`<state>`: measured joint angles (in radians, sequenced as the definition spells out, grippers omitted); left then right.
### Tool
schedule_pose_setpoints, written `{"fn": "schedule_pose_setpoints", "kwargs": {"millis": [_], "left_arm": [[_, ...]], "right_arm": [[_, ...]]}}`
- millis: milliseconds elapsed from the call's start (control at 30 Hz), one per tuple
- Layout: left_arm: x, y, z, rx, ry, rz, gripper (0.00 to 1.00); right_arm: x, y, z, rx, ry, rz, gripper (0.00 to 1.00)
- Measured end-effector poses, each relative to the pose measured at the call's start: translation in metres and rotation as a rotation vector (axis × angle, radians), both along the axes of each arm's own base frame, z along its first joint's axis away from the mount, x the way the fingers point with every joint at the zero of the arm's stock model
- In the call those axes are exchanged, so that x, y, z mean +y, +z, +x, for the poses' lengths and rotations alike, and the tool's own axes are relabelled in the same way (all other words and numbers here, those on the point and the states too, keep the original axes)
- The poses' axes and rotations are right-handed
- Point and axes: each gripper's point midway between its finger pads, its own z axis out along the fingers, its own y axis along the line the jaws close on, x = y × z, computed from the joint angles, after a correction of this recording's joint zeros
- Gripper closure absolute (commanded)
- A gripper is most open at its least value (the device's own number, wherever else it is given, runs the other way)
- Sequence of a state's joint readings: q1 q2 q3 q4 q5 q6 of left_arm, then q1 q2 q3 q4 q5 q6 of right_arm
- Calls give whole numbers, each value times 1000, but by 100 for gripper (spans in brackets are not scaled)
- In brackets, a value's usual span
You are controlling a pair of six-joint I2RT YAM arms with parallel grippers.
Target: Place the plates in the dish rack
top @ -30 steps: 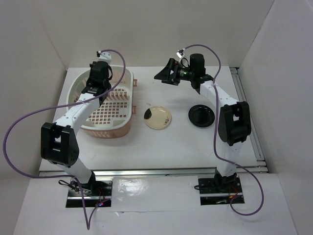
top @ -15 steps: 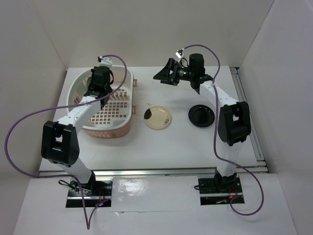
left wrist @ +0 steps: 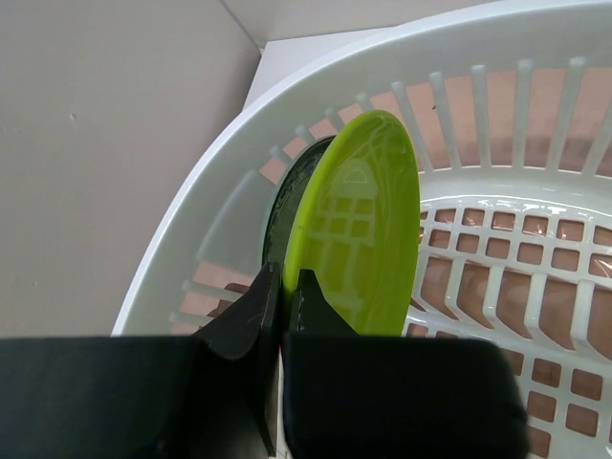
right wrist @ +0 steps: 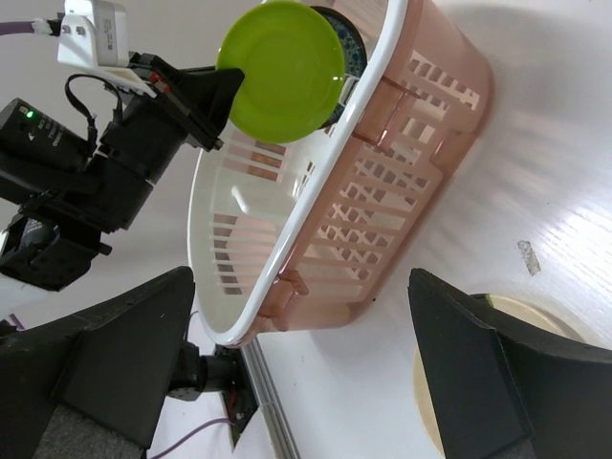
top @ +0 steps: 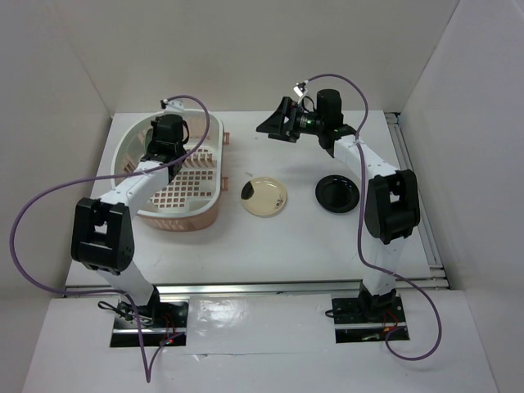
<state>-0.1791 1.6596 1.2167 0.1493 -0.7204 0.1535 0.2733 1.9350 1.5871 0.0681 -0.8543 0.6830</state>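
Left pincer (left wrist: 283,287) moved down into the dish rack (left wrist: 186,239), clenched on the rim of the lime green plate (left wrist: 368,220); right pincer (right wrist: 301,330) stood released. Your plate looked rigid, light, slippery.

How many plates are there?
4. The left gripper holds the lime green plate upright in the dish rack; a dark patterned plate stands right behind it; the cream plate and black plate lie on the table. None seems hidden.
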Motion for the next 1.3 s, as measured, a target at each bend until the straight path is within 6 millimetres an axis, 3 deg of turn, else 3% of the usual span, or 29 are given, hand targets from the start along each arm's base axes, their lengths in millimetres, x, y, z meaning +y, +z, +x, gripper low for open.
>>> {"fn": "schedule_pose_setpoints", "kwargs": {"millis": [333, 800, 1033, 1300], "left_arm": [[6, -25, -4, 45, -1, -28, 100], [4, -32, -4, 58, -14, -30, 100], [2, -47, -2, 96, -30, -34, 99], [2, -49, -1, 100, -31, -32, 94]], "right_arm": [[1, 3, 1, -20, 3, 7, 0], [1, 4, -1, -20, 17, 10, 0], [2, 4, -2, -21, 22, 12, 0], [2, 4, -3, -22, 26, 19, 0]]}}
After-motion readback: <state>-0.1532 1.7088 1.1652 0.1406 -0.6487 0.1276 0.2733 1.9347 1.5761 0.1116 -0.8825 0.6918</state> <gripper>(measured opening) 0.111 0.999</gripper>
